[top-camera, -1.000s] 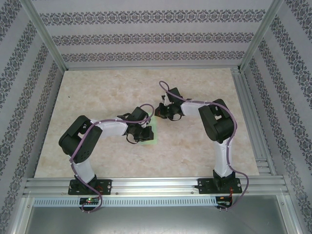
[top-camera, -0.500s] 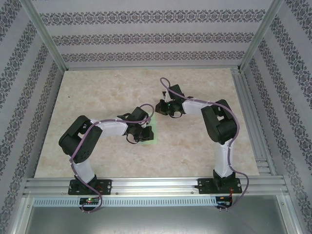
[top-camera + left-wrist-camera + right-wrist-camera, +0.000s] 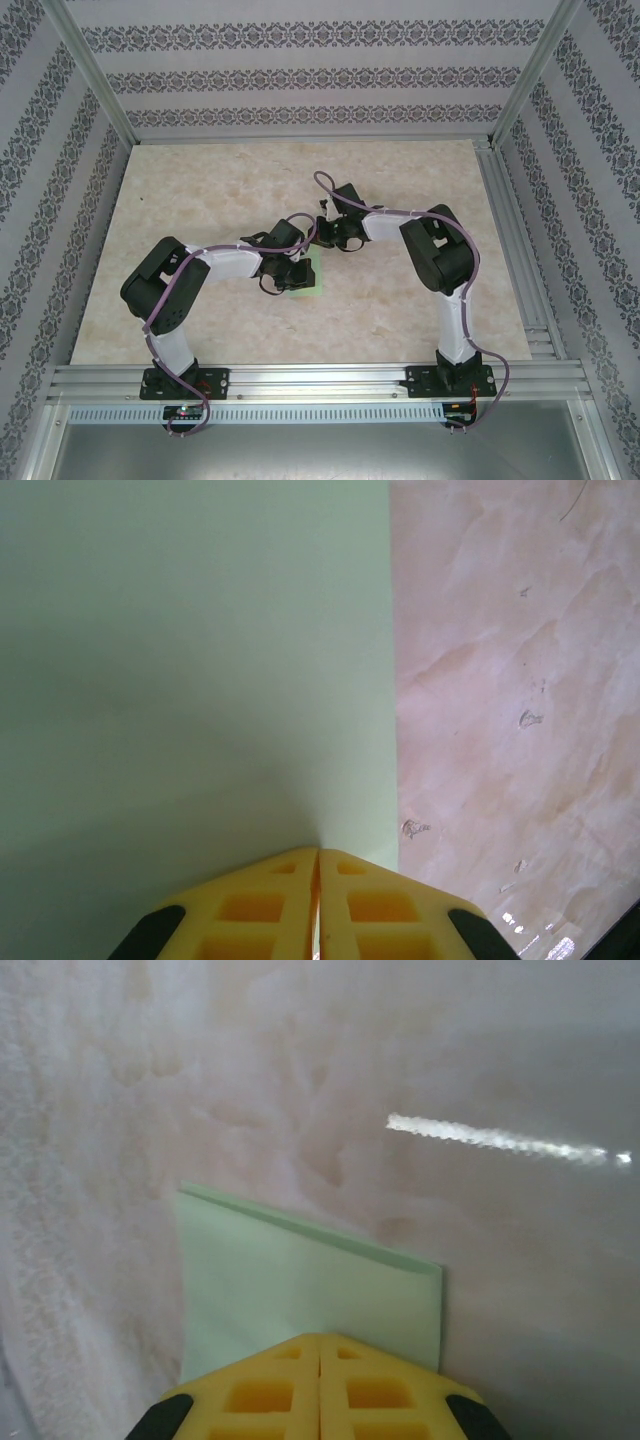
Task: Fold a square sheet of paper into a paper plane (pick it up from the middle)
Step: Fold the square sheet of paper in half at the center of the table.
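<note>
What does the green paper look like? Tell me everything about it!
The paper is thin, plain and pale mint green, with straight edges. It lies flat on the pinkish marbled table, near the middle, between the two arms. The shut yellow left hand has its tips on it, and the shut right hand is at its edge.

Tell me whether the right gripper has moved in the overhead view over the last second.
Yes. The right gripper has shifted left, away from the right-hand frame rail and closer to the green paper, which stays put.
</note>
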{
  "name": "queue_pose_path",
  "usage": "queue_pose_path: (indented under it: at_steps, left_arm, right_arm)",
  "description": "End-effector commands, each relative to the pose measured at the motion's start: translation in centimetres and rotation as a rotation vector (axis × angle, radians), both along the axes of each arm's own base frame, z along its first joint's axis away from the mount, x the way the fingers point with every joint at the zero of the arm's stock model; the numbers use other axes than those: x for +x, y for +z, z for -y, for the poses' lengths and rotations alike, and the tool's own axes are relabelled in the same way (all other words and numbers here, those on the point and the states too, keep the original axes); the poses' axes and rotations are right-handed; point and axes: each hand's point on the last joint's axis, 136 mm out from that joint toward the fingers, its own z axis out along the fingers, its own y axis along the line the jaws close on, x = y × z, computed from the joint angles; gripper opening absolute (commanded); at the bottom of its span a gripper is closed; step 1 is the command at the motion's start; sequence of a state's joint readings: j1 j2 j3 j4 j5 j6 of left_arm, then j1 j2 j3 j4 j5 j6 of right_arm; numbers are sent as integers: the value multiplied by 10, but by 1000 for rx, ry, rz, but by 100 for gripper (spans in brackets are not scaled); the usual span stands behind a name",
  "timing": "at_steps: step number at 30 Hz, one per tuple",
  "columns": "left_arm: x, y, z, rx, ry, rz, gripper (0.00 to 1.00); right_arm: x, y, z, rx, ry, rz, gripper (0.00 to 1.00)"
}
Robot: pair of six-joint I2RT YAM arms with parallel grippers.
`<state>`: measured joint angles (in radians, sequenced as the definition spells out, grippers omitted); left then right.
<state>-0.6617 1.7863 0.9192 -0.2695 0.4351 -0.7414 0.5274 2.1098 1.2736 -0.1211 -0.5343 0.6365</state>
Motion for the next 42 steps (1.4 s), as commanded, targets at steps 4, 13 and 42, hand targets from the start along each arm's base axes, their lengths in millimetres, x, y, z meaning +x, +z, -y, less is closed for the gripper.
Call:
queue_pose_path:
  at_steps: [4, 13, 42]
  left_arm:
    - [-42, -37, -27, 144, -26, -145, 10]
    - [-47, -39, -30, 154, -31, -148, 10]
    - [-4, 32, -67, 75, 198, 24, 66]
  right_arm:
    - [28, -10, 12, -17, -71, 12, 7]
    - [54, -5, 26, -31, -127, 51, 7]
    - [-29, 29, 3, -187, 17, 102, 23]
